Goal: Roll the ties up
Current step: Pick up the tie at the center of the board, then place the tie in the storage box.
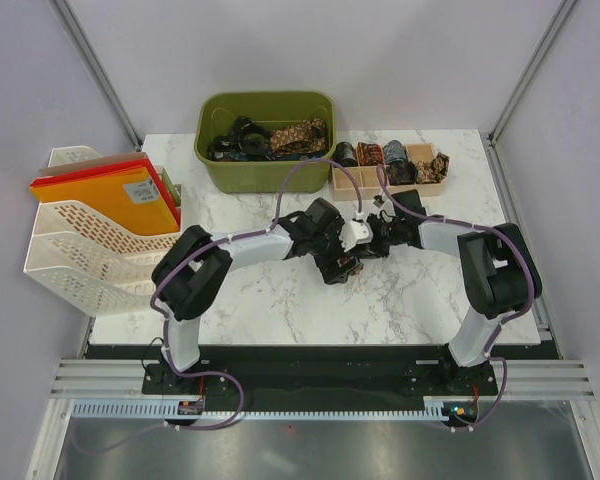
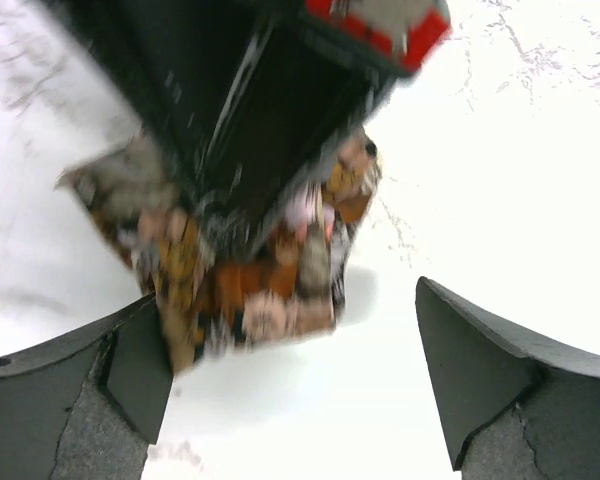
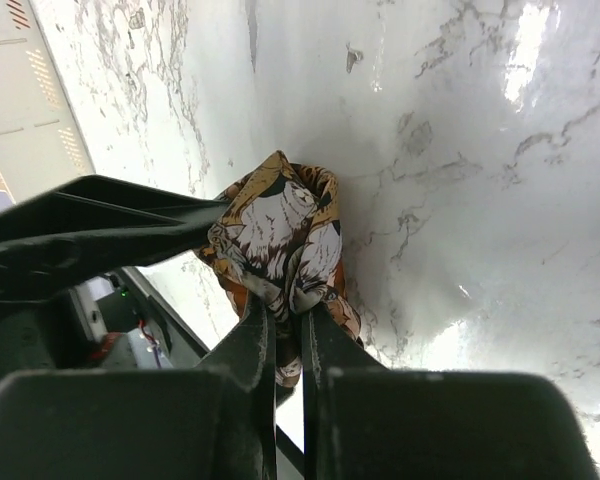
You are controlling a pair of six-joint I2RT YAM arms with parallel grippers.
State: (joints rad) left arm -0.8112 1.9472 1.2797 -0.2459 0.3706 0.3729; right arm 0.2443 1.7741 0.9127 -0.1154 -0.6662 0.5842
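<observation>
A rolled-up tie with a brown-gold paisley print (image 3: 280, 225) sits mid-table; it also shows in the top view (image 1: 342, 268) and, blurred, in the left wrist view (image 2: 250, 285). My right gripper (image 3: 288, 322) is shut on its fabric, pinching it between both fingers just above the marble; it reaches in from the right in the top view (image 1: 365, 244). My left gripper (image 2: 285, 295) is open, its fingers (image 2: 110, 385) wide apart on either side of the bundle, the left one right against the tie's edge. It meets the right gripper mid-table in the top view (image 1: 332, 260).
A green bin (image 1: 212, 170) holding several loose ties stands at the back. A wooden tray (image 1: 420, 152) with several rolled ties is to its right. A white file rack (image 1: 80, 262) with orange folders stands at the left edge.
</observation>
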